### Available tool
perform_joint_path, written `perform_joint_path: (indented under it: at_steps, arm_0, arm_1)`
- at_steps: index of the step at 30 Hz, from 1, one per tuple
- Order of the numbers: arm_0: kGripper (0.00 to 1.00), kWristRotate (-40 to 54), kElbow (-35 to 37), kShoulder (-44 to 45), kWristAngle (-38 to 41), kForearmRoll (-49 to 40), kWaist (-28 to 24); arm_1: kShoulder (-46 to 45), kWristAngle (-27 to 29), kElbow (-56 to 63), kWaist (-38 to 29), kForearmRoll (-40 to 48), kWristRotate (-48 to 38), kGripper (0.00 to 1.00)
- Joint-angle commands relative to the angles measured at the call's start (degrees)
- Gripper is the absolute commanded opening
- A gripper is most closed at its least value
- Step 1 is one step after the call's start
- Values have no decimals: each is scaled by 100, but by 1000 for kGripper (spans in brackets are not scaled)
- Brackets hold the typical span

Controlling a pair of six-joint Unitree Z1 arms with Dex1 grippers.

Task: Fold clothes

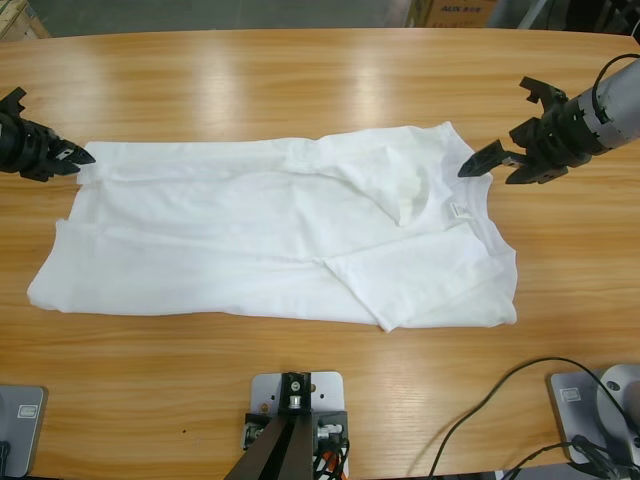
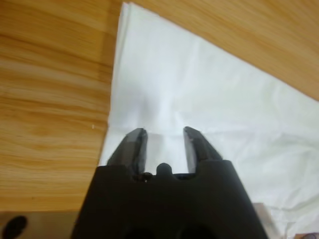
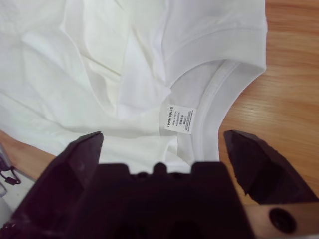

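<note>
White T-shirt (image 1: pixel 270 245) fabric lies spread across the middle of your wooden table (image 1: pixel 300 90), laid sideways with the neck end toward the high view's right and the hem toward its left. It is partly folded: one layer is turned over along the far edge, and a flap lies diagonally across the near right part. The collar (image 3: pixel 219 94) shows clearly in the right wrist view, with a small white sewn-in label (image 3: pixel 180 120) just inside it (the print is too small to read). You can see the same label in the high view near the neck opening.

The table is glossy light wood with a long grain, and it reflects overhead light in pale streaks. Beyond its far edge you see a strip of grey floor and a cardboard box (image 1: pixel 450 12) at the top.

Your right gripper (image 1: pixel 490 160) hangs just beside the collar end, jaws spread wide, holding nothing. Your left gripper (image 1: pixel 80 158) sits at the shirt's far left corner with its jaws wide open, hovering over the cloth's edge; they hold nothing.

A black cable (image 1: pixel 490 395) loops over the table's near right.
</note>
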State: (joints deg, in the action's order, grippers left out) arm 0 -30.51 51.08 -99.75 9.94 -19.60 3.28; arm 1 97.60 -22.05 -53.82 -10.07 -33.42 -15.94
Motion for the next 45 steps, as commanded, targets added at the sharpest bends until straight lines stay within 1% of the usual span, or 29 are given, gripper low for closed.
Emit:
perform_joint_path:
  at_steps: [1, 7, 12, 16, 20, 24, 29, 34, 38, 41, 45]
  arm_0:
    - [805, 47, -72, -27, 140, -112, 24]
    - [803, 28, -130, -51, 140, -132, -27]
    - [798, 30, -133, -348, 140, -132, -163]
    - [798, -160, -256, -473, 339, -86, -233]
    - [798, -310, -471, -480, 565, 130, -368]
    - [798, -373, -683, -452, 866, 401, -649]
    - [798, -434, -843, -498, 1100, 833, -792]
    - [798, -633, -1056, -665, 1481, 1536, -811]
    - [798, -819, -1283, -811, 1576, 2020, -820]
    - [798, -891, -1392, -828, 1599, 2183, -846]
    - [798, -895, -1443, -679, 1696, 2189, -962]
  arm_1:
    - [-257, 51, 161, -57, 46, 58, 977]
    - [-268, 51, 165, -57, 51, 59, 977]
    - [-261, 51, 170, -57, 64, 58, 977]
    - [-234, 51, 170, -57, 81, 61, 977]
    - [-224, 51, 177, -57, 90, 61, 977]
    - [-232, 51, 179, -57, 90, 59, 977]
    - [-241, 51, 184, -57, 90, 59, 977]
    - [-243, 51, 188, -65, 90, 59, 977]
    - [-241, 51, 188, -65, 90, 58, 977]
    - [-241, 51, 188, -65, 90, 58, 977]
    - [-215, 51, 188, -65, 99, 59, 977]
